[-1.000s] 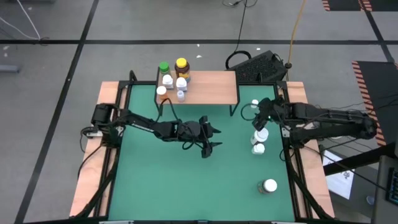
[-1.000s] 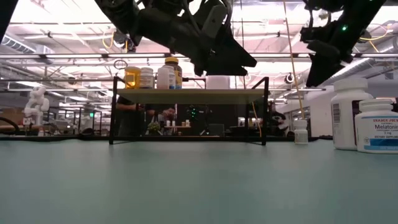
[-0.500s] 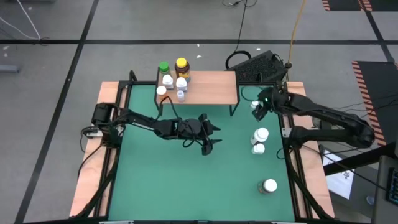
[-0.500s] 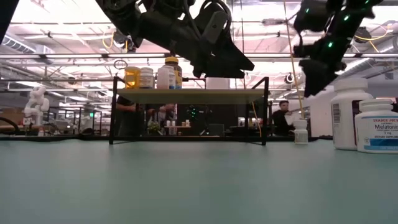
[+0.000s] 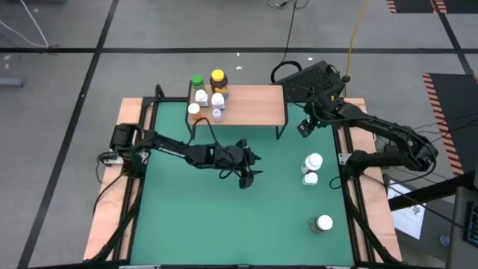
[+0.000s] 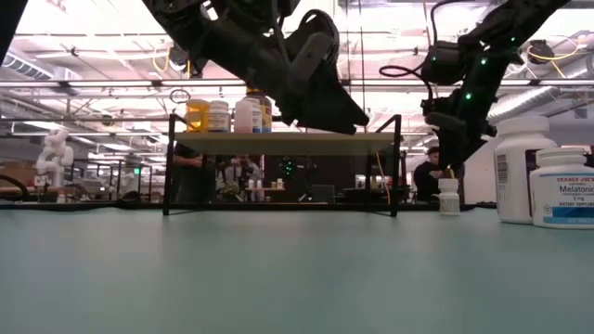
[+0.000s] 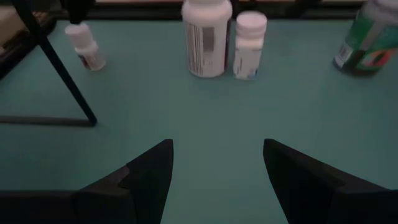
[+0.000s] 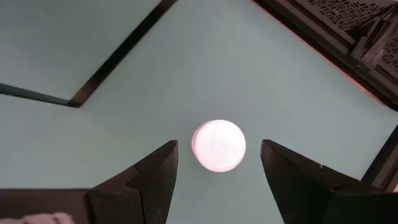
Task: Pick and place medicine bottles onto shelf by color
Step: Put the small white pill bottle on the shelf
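The right gripper (image 5: 304, 128) is hovering open-fingered directly above a small white bottle (image 8: 218, 145) beside the shelf (image 5: 250, 104) — the left gripper (image 5: 251, 166), also open and empty, is waiting mid-mat.

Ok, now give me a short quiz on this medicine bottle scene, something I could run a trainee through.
1. True or false: the right end effector hangs open over a small white-capped pill bottle.
2. Where does the green-capped bottle stand? A: on the light-wood shelf with black metal legs. B: on the mat. C: in the left end effector.
3. How many bottles stand on the green mat?

Key:
1. True.
2. A.
3. Four: the small one, two white bottles and a larger white-lidded bottle.
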`<state>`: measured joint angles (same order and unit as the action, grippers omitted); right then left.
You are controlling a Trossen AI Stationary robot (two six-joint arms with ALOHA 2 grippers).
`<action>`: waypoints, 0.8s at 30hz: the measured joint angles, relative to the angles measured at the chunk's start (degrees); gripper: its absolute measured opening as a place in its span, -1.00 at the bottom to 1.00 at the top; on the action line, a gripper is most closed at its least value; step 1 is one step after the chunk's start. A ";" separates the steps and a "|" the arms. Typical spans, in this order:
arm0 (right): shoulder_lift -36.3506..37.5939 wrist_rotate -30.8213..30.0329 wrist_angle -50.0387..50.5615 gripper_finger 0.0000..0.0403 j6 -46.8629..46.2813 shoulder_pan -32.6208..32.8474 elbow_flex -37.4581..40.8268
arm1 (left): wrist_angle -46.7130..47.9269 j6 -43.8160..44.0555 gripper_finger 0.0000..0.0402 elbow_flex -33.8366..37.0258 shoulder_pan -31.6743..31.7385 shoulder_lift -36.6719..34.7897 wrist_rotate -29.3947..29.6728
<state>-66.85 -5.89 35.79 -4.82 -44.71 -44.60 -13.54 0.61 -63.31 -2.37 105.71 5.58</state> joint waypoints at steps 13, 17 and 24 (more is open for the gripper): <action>-3.66 -1.73 -2.32 0.12 1.06 -0.38 0.00 | 0.99 2.55 0.26 0.00 -0.02 0.00 0.00; -4.10 -1.78 -2.46 0.12 1.05 -0.39 0.00 | 0.68 2.51 0.26 0.00 -0.02 0.00 0.00; -4.06 -1.69 -2.71 0.12 0.87 -0.37 0.32 | -0.09 2.33 0.26 0.00 -0.02 0.00 0.00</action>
<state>-70.91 -7.57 33.08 -3.95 -45.08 -44.28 -13.63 2.94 -63.31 -2.39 105.71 5.59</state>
